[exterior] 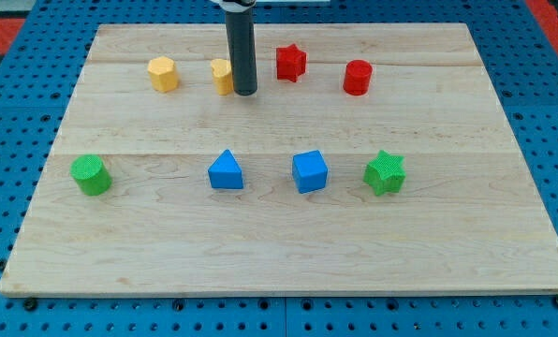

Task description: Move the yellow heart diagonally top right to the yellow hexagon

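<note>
Two yellow blocks (163, 73) (one partly hidden), two red (290, 63), two blue (226, 170), two green (91, 175).

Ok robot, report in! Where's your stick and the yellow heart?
My tip touching yellow heart's right side. Yellow hexagon apart, to the view's left. Red star close on the right.
</note>
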